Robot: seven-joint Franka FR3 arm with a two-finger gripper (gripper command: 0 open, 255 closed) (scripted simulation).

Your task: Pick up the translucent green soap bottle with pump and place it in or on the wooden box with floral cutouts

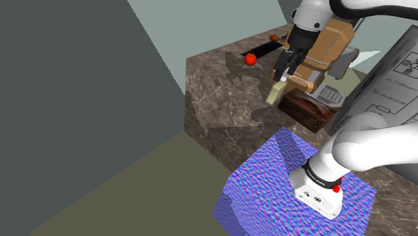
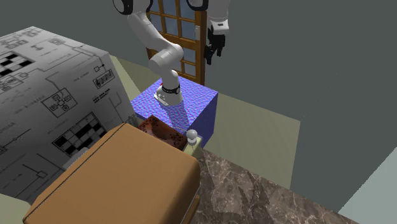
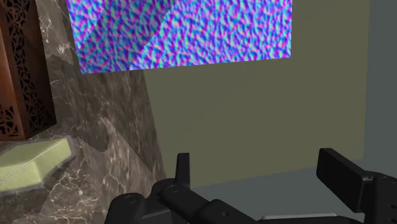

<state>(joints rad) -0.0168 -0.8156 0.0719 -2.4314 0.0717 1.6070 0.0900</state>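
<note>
The soap bottle (image 1: 276, 92) is pale green and stands on the marble counter (image 1: 221, 100), close beside the dark brown wooden box with cutouts (image 1: 305, 110). From the second exterior view the bottle (image 2: 192, 142) carries a grey round pump top, with the box (image 2: 159, 129) to its left. My gripper (image 1: 281, 71) hangs in the air to one side of the bottle, open and holding nothing. It shows high up (image 2: 213, 54) in the second exterior view. In the wrist view its fingers (image 3: 343, 178) stand wide apart over the floor beyond the counter's edge, with the bottle (image 3: 35, 162) and box (image 3: 22, 70) off to one side.
A large tan box (image 2: 121, 178) and a big white box with printed diagrams (image 2: 44, 95) stand by the wooden box. A small red object (image 1: 250, 59) lies farther along the counter. My blue-purple stand (image 1: 288, 181) adjoins the counter. Olive floor (image 3: 254, 108) lies below.
</note>
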